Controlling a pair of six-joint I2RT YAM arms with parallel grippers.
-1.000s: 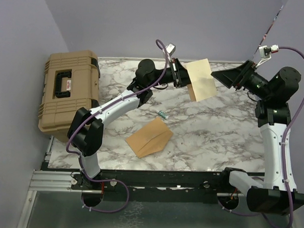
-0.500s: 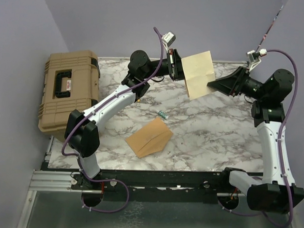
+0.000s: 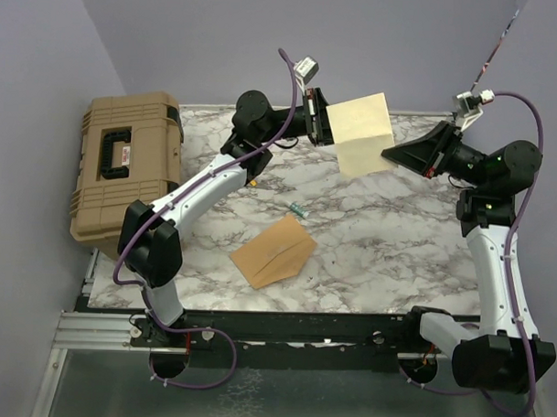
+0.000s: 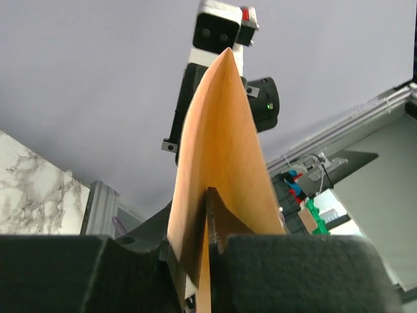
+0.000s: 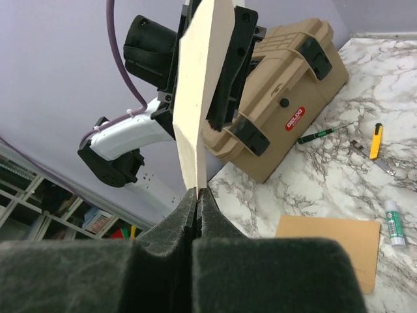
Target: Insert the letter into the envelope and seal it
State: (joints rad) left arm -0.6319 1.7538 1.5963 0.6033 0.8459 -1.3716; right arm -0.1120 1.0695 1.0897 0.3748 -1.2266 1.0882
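The letter [image 3: 362,134], a plain tan sheet with a crease across it, hangs in the air over the back of the table between both arms. My left gripper [image 3: 325,123] holds its left edge; in the left wrist view the sheet [image 4: 218,150] rises edge-on from between the narrowly set jaws of the left gripper [image 4: 207,215]. My right gripper [image 3: 387,156] is shut on the sheet's lower right edge, and in the right wrist view the paper [image 5: 199,98] stands up out of the closed tips of the right gripper [image 5: 197,192]. The envelope [image 3: 272,251] lies flat near the front of the table, its pointed flap to the right.
A tan tool case [image 3: 129,167] stands at the table's left edge. A small white tube with a green cap [image 3: 299,209] lies between the envelope and the raised letter. A pen [image 5: 322,134] and a yellow cutter [image 5: 376,140] lie near the case on the marble table [image 3: 396,249].
The right gripper came in from the right, wide open, and closed on the letter's edge. The left arm lifted and squared the letter; the envelope has not moved.
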